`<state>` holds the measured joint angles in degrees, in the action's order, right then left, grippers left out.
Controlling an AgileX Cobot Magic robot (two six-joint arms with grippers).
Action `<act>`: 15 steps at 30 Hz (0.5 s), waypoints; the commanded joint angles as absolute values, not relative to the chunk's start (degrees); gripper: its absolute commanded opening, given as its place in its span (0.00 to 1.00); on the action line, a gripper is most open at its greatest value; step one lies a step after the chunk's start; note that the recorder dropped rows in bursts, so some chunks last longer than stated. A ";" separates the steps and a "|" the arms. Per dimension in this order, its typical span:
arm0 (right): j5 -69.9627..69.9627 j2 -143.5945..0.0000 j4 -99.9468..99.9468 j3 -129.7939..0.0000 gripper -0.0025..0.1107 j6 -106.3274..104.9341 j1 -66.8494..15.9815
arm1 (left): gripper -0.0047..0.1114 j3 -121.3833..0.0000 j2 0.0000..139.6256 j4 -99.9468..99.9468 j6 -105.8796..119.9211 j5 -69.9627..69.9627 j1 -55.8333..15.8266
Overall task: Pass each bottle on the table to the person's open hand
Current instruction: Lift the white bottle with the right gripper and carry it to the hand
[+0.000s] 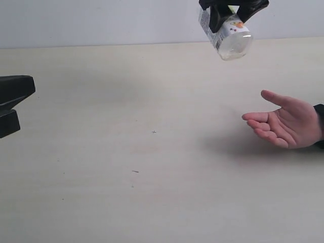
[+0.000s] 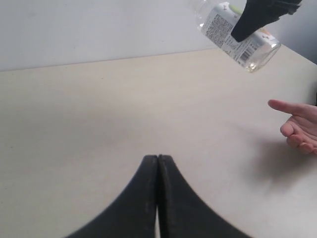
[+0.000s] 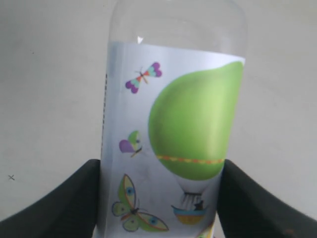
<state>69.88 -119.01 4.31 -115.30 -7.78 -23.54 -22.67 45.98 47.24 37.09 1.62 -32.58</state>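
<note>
The right tool point(image 1: 232, 14) sits at the top edge of the exterior view, right of centre, with a bottle point(image 1: 230, 36) hanging tilted from it, base pointing down and to the right. Below and to the right of the bottle, well apart from it, an open hand point(image 1: 286, 122) rests palm up at the right edge of the frame, fingers together and pointing left, thumb raised. A dark sleeve point(image 1: 319, 124) shows at its wrist. The pale counter point(image 1: 126, 162) spreads beneath them, marked by a few tiny dark specks, and a plain light wall point(image 1: 101, 20) runs behind it. At the far left edge, at mid height, sits the left tool point(image 1: 12, 104), high over the counter.

The bottle's neck and cap are cut off by the top of the frame and covered by the right tool, whose arm is also out of frame. Most of the left tool is cut off too, as is the person's forearm.

The right tool's dark fingers point(image 3: 64, 203) press on either side of the bottle's white label, which carries a green balloon and butterflies. The left tool's fingers point(image 2: 146, 198) meet tip to tip, fully closed and empty.
</note>
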 commanded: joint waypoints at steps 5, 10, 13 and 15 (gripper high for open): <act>69.96 -113.05 4.15 -115.75 0.02 -6.79 -23.71 | 0.04 -22.49 45.63 47.04 37.33 1.57 -32.49; 69.96 -109.18 4.02 -114.56 0.02 -6.09 -23.71 | 0.04 -22.49 45.63 47.04 37.33 1.57 -32.49; 69.96 -105.82 3.34 -112.51 0.02 -6.30 -23.71 | 0.04 -22.49 45.63 47.04 37.33 1.57 -32.49; 69.96 -103.29 2.78 -110.17 0.02 -6.45 -23.71 | 0.04 -22.49 45.63 47.04 37.33 1.57 -32.49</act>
<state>70.29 -106.68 3.73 -112.48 -6.42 -23.54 -22.67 45.98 47.24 37.09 1.62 -32.58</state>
